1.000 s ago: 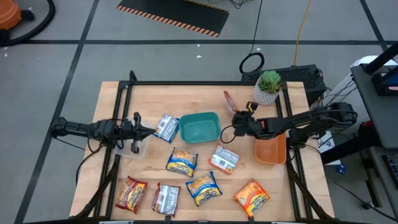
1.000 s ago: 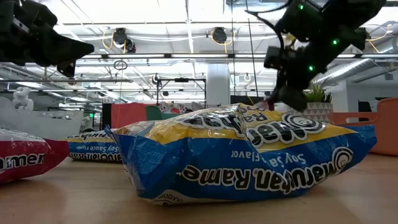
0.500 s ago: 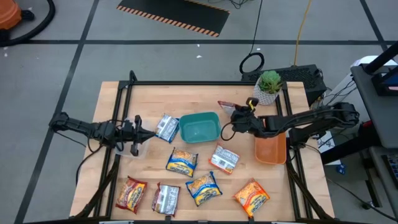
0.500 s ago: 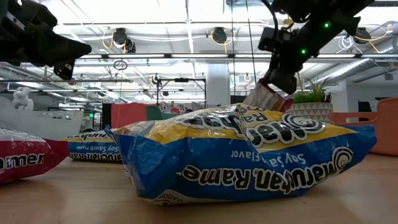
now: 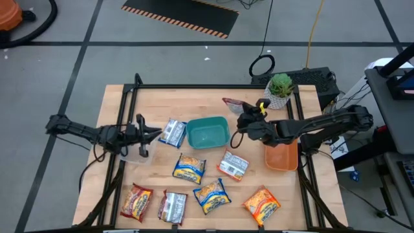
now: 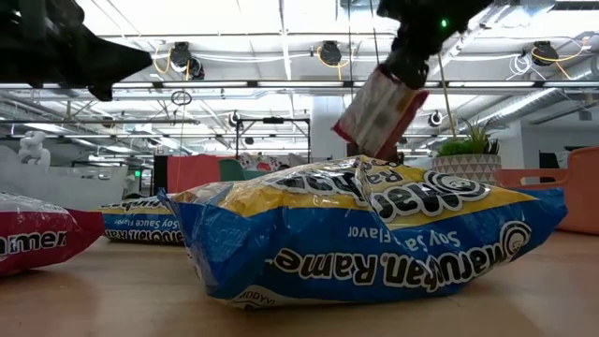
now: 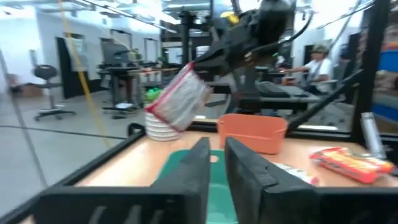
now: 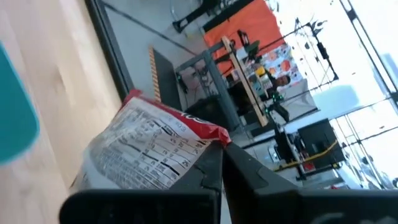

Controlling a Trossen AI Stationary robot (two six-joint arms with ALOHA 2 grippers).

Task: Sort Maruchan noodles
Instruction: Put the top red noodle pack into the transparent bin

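Both arms are slender and black, built of thin tube links with chunkier joints, and thin black cables loop loosely alongside them. The right gripper [image 5: 243,111] carries a small yellow piece just behind its jaws. The left gripper [image 7: 216,168] has two flat, matte dark fingers.

We see a pale, matt wooden counter [image 5: 162,103] framed in black metal, glossy crinkled plastic noodle packets [image 6: 374,239], a smooth teal plastic bin [image 5: 207,132], a smooth orange plastic tray [image 5: 282,157], matt dark gripper fingers [image 7: 245,177].
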